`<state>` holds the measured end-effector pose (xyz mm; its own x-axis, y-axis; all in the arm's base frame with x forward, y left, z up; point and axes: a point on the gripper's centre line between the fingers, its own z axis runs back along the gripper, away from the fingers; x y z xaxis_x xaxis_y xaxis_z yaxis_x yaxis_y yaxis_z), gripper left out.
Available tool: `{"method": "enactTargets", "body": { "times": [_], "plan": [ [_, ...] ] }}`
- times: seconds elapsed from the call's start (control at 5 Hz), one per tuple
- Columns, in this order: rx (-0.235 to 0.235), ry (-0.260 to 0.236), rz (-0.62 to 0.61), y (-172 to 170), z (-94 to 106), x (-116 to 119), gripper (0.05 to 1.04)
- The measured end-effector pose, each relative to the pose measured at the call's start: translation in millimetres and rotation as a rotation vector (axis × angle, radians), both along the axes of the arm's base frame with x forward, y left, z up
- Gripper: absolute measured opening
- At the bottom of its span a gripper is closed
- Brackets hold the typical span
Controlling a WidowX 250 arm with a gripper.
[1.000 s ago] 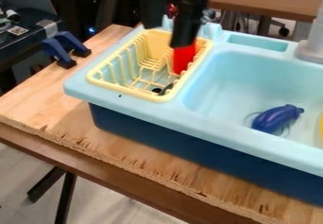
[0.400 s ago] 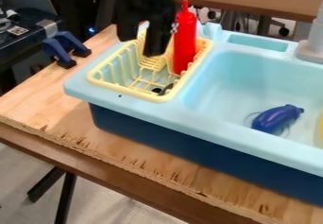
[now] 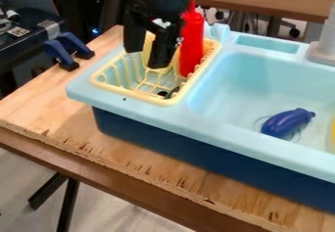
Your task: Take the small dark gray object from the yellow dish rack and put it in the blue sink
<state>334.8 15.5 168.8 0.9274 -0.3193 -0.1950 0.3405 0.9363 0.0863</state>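
Biggest first: I've got the wooden desk under everything, with the light-blue toy sink unit on top and a grey faucet at its far right edge in the picture. The pale yellow dish rack sits on the unit's left part, beside the basin. My black pincer hangs down over the rack's far left part, fingers spread well apart, one lower in view than the other. I see nothing clamped between them, just rack wires in the gap; whether a fingertip touches the wires, I can't tell. Red squeeze bottle: upright in the rack on the basin side, nozzle up, just beside the lower finger; contact unclear. Purple-blue toy lies in the basin, well apart from the pincer, near a yellow item cut off by the right edge. Small dark piece in the near end of the rack, can't make out what. Step, my call: positioning at the rack, empty, with no grip made. Any move from here calls for checking depth against the wires and keeping that lower finger from knocking the bottle.
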Motion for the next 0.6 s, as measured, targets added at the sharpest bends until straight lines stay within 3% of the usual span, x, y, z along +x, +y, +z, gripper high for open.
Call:
{"method": "enactTargets", "body": {
  "times": [0.4, 0.6],
  "plan": [
    [-0.001, 0.016, 0.014, 10.5, -7.4, 1.0, 1.001],
    [0.02, 0.018, -0.012, 7.2, -14.6, 3.1, 1.001]
  ]
}}
